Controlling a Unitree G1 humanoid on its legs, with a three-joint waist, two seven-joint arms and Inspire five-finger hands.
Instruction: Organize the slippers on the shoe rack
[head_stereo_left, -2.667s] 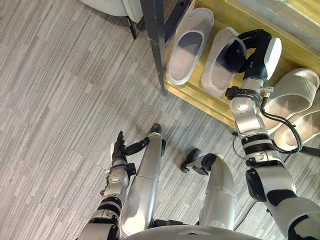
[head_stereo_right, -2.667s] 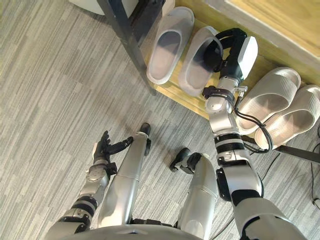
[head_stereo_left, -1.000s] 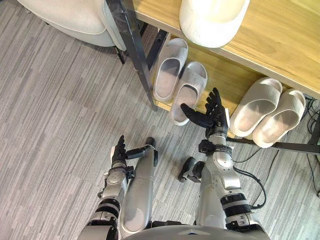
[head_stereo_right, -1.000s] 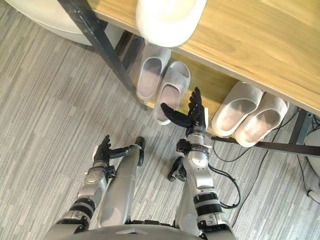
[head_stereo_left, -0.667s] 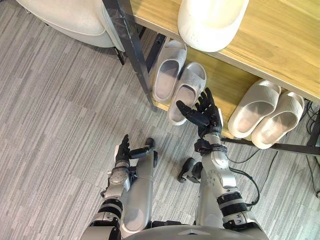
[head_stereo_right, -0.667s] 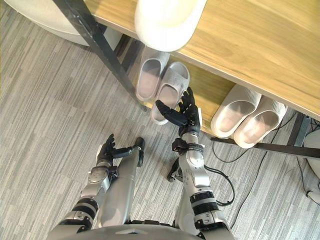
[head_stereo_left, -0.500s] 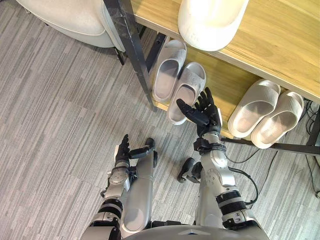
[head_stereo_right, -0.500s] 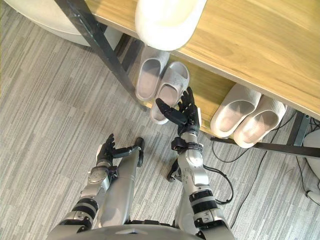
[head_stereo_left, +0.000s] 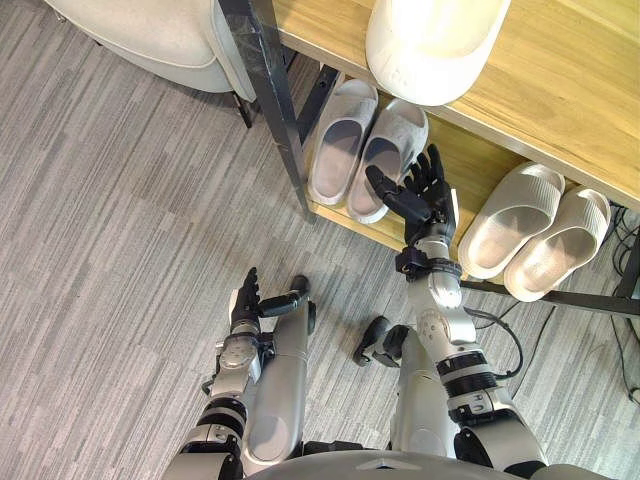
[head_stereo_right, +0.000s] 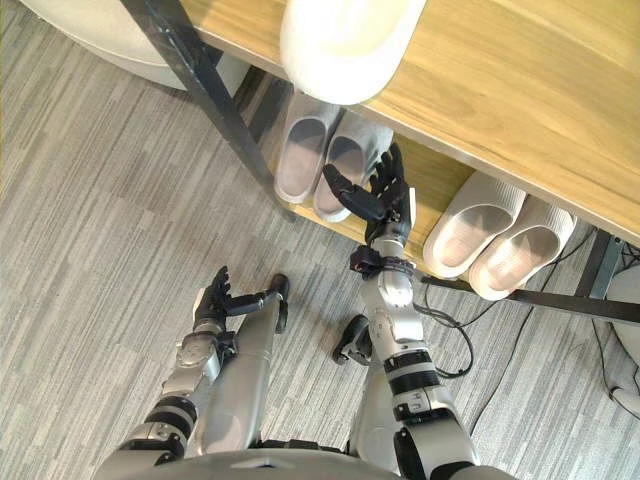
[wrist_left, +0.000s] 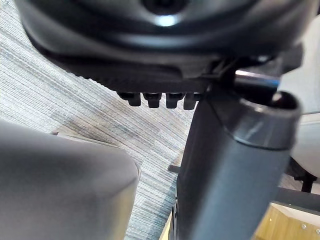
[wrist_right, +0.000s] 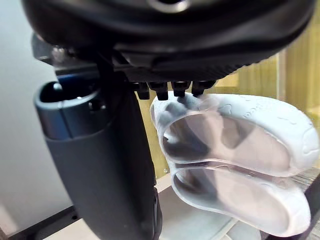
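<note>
Spread-fingered, empty right hand (head_stereo_left: 422, 196) at the pale grey foam slipper's (head_stereo_left: 399, 133) heel on the wooden rack shelf (head_stereo_left: 468, 162) — likely squaring the pair; next, a gentle inward push.

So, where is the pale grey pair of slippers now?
In the left eye view the pale grey pair sits on the lower shelf, right of the black post, the open right hand beside it.

black rack post (head_stereo_left: 268, 100) beside slippers (head_stereo_left: 338, 150), open floor (head_stereo_left: 120, 250)
</note>
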